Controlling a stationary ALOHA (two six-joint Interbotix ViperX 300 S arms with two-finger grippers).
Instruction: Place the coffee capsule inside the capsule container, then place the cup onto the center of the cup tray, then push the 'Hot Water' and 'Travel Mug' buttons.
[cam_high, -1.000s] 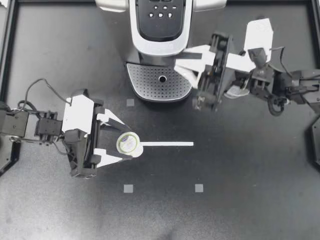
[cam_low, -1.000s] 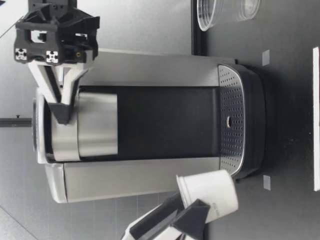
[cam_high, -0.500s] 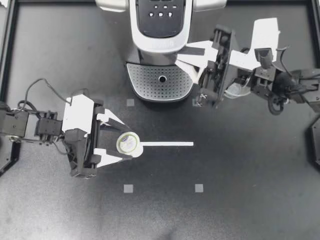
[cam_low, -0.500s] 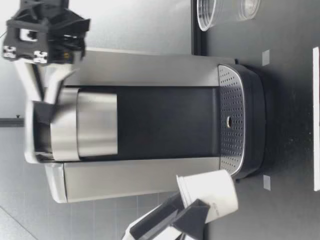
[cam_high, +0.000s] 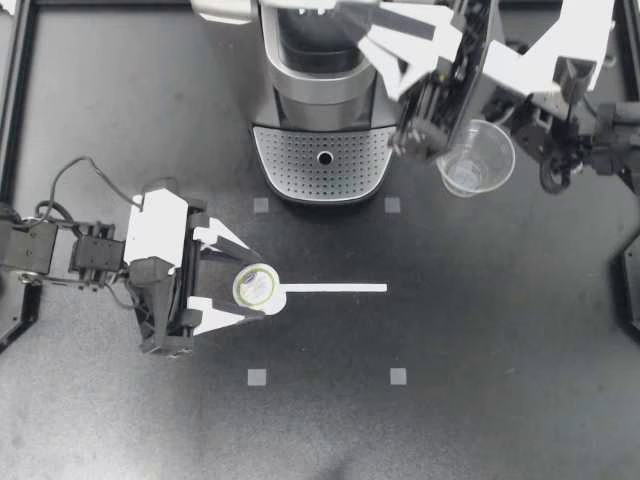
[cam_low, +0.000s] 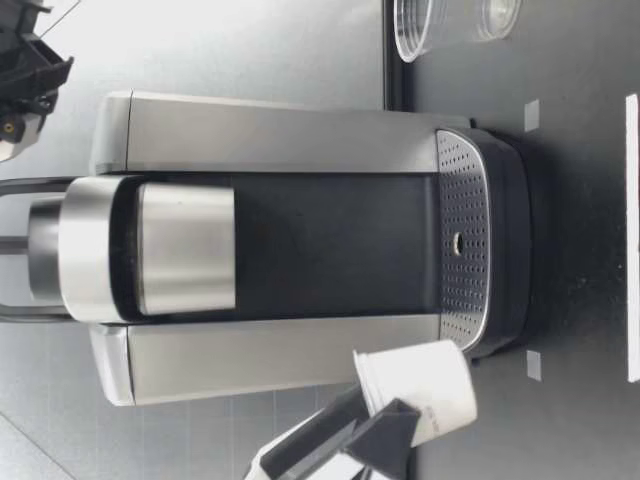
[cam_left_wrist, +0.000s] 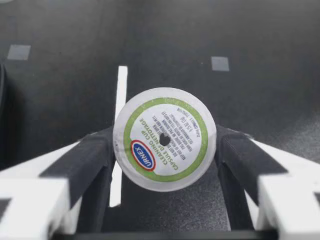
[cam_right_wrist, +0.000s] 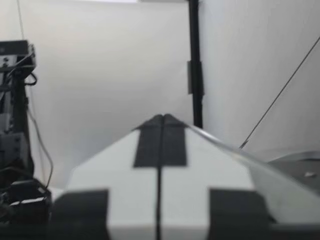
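Observation:
A white coffee capsule (cam_high: 254, 286) with a green-ringed foil top is held well above the table by my left gripper (cam_high: 262, 288), which is shut on it. In the left wrist view both fingers (cam_left_wrist: 87, 161) press the capsule (cam_left_wrist: 164, 138) from two sides. The low view shows the capsule (cam_low: 420, 385) upright in that gripper (cam_low: 385, 412), in front of the coffee machine (cam_low: 300, 260). My right gripper (cam_high: 372, 22) is shut, raised high over the coffee machine (cam_high: 320, 110), whose lid stands lifted over the dark capsule chamber (cam_high: 318, 35). A clear plastic cup (cam_high: 475, 158) stands right of the machine.
The perforated cup tray (cam_high: 322, 160) sits at the machine's front. A white tape line (cam_high: 335, 288) and small grey tape squares (cam_high: 257, 377) mark the black table. A black frame rail (cam_high: 12, 100) borders the table. The clear cup (cam_low: 450, 25) stands beside the machine in the low view.
My right gripper has risen and moved toward the back, and the machine's lid has swung up with it, hiding the buttons. The left gripper and capsule have not moved.

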